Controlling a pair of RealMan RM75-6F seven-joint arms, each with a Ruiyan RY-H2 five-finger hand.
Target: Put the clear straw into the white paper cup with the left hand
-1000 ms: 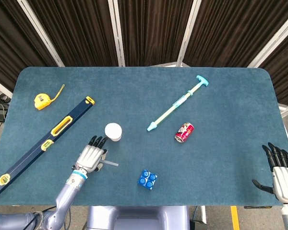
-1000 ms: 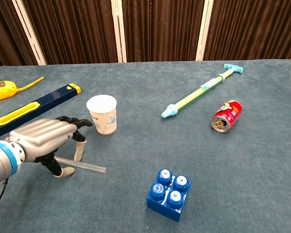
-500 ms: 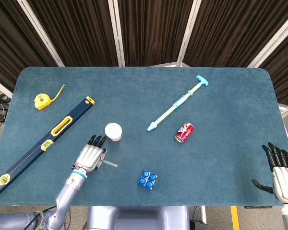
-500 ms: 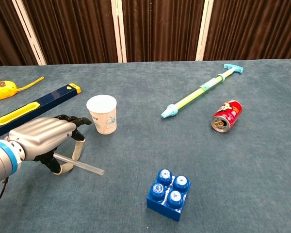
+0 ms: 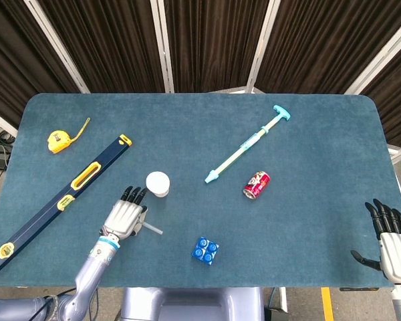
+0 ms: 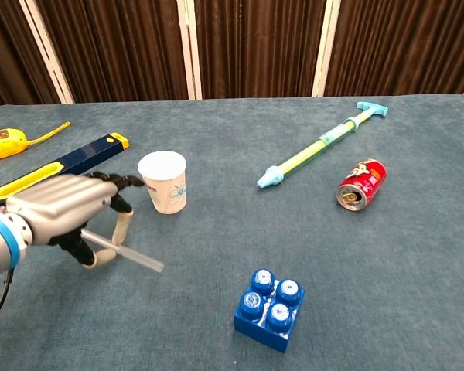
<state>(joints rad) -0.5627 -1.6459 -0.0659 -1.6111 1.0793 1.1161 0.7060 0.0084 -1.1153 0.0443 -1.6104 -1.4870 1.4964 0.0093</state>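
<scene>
While the left hand (image 6: 62, 212) pinches the clear straw (image 6: 124, 253) in its fingers, tipping it upright over the white paper cup (image 6: 163, 181) comes next.

Blue-carpeted table (image 5: 321, 134); on it: white paper cup (image 6: 163, 181), tape measure (image 5: 59, 140), level (image 5: 60, 200), toy pump (image 5: 248, 143), red can (image 6: 360, 184), blue brick (image 6: 269, 309).

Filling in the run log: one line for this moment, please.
left robot hand: holds clear straw | white paper cup: upright, empty | right robot hand: idle
</scene>
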